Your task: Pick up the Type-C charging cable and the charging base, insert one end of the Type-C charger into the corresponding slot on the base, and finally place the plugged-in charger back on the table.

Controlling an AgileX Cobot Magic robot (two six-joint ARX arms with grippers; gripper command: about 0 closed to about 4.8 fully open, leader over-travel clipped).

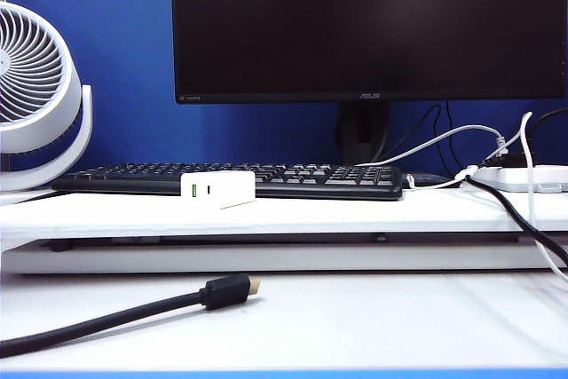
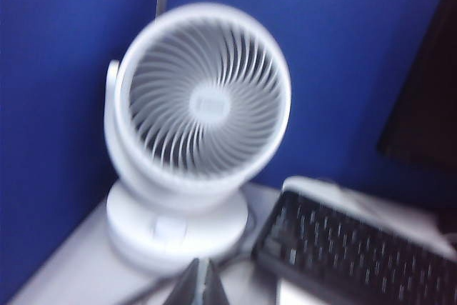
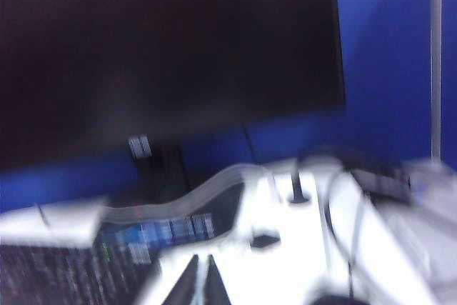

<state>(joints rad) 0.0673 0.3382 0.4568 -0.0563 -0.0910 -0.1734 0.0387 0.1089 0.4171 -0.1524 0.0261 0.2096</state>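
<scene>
**An office desk in a cubicle**

A blue partition [image 1: 115,77] backs a white desk [image 1: 355,317] with a monitor [image 1: 368,24], keyboard [image 1: 266,179], desk fan [image 1: 35,86] and power strip [image 1: 532,177], all beyond the left gripper [image 2: 202,287] and right gripper [image 3: 202,283].

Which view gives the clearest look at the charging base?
The exterior view: the charging base sits sharp on the raised shelf of the table, in front of the keyboard, its green port facing the camera. The left wrist view shows fan and keyboard, no base. The right wrist view is too blurred to pick it out.
</scene>
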